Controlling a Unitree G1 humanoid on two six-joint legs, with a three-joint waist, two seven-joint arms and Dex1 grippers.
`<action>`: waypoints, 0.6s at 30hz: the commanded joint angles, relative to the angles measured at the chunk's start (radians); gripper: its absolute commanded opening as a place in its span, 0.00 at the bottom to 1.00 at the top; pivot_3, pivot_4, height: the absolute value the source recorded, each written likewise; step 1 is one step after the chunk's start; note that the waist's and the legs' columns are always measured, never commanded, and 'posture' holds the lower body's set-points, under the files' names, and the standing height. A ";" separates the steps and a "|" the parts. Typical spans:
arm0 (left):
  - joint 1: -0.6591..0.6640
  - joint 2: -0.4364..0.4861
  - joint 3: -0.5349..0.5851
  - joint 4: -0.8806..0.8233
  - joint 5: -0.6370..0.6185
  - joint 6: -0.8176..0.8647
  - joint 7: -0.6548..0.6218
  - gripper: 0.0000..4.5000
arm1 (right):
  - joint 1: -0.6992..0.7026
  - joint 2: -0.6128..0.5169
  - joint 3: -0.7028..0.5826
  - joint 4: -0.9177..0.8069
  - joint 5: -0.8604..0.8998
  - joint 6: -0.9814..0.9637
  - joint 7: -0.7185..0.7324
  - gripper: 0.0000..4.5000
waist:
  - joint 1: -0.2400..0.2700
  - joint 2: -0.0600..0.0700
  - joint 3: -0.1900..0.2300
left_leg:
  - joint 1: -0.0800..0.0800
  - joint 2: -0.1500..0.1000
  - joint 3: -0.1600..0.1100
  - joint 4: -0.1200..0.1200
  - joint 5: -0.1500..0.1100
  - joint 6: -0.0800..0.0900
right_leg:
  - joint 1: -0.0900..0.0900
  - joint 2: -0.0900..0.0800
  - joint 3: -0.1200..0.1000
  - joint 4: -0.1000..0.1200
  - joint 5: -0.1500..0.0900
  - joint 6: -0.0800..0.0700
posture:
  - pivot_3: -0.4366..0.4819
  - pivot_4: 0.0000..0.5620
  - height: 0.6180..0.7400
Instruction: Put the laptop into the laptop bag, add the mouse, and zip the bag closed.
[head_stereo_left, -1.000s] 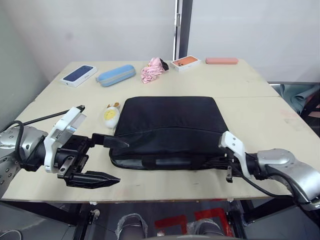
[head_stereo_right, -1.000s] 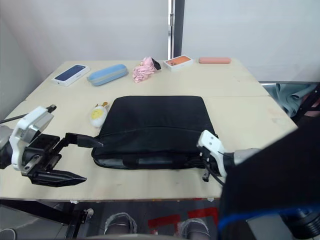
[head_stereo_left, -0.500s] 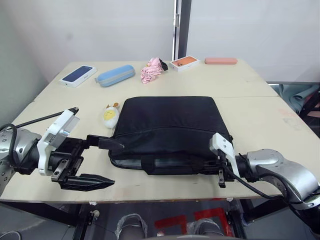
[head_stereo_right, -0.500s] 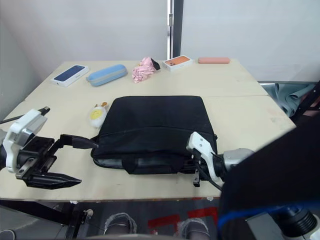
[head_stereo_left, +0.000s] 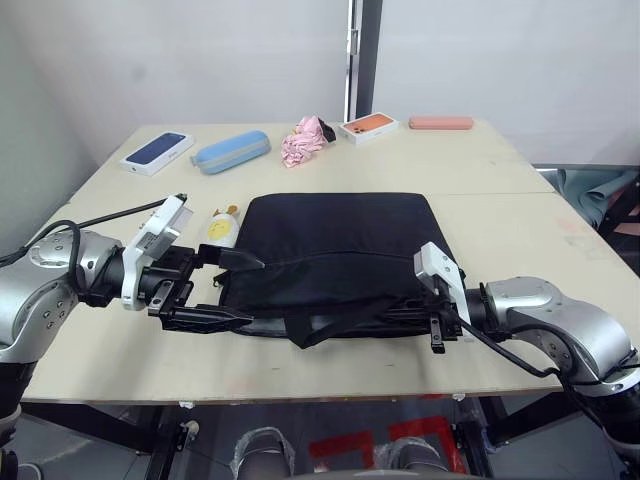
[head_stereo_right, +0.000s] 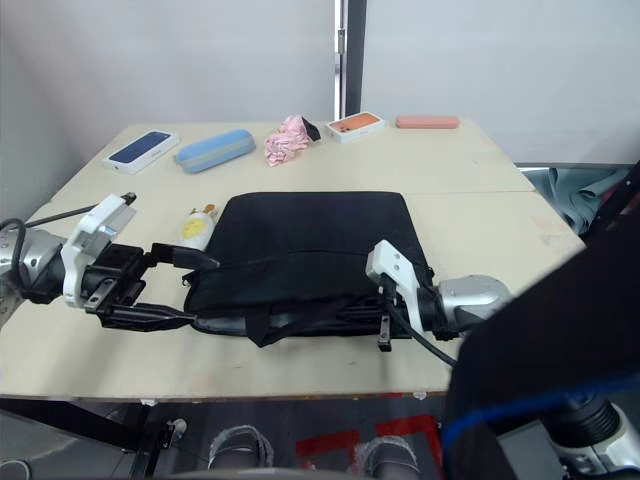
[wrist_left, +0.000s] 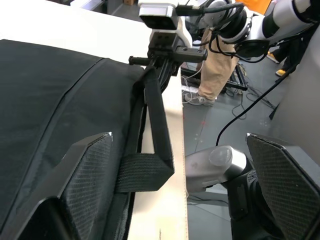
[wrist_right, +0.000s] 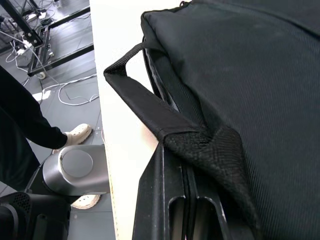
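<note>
While the laptop bag (head_stereo_left: 335, 260) lies flat near the table's (head_stereo_left: 500, 160) front edge, its black fabric reads as soft and floppy: likely to sag and fold unless held at the stitched edges or the strap handle (head_stereo_left: 330, 325), the firmest places to grip. Its bulk suggests some weight inside, though the contents are hidden.

Right gripper (head_stereo_left: 425, 320): at the bag's near right corner, fingers pressed together on the strap handle where it joins the bag; the wrist view shows the webbing bunched at the closed fingertips.

Left gripper (head_stereo_left: 222, 290): at the bag's near left corner, fingers spread apart, one above the bag's edge and one in the air in front of it, nothing clamped.

Plush charm (head_stereo_left: 220, 226): just beside the bag's far left corner.

Far items, well apart from the bag: blue-topped box (head_stereo_left: 158, 151), light-blue case (head_stereo_left: 232, 150), pink crumpled cloth (head_stereo_left: 306, 139), orange-topped box (head_stereo_left: 371, 125), pink flat case (head_stereo_left: 443, 122).
</note>
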 joint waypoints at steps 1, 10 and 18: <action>-0.024 -0.008 -0.004 0.007 -0.002 -0.008 -0.001 1.00 | -0.072 0.035 0.033 0.034 -0.027 -0.009 -0.017 0.00 | -0.002 0.000 0.000 | 0.000 0.000 0.000 0.000 0.000 0.000 | 0.000 0.000 0.000 0.000 0.000 0.000 | 0.48 0.27 1.00; -0.028 -0.015 0.010 -0.007 -0.022 0.014 0.009 1.00 | -0.228 0.130 0.102 0.155 -0.080 0.028 -0.056 0.00 | 0.000 0.000 0.000 | 0.000 0.000 -0.001 0.002 0.000 0.000 | 0.000 0.000 0.000 0.003 0.000 0.000 | 0.48 0.27 1.00; 0.003 -0.012 0.037 -0.051 -0.050 0.038 0.044 1.00 | -0.306 0.185 0.126 0.279 -0.159 0.004 -0.082 0.00 | 0.000 0.000 0.000 | -0.001 0.000 -0.001 0.003 0.000 -0.001 | 0.000 0.000 -0.001 0.004 0.000 0.000 | 0.48 0.27 1.00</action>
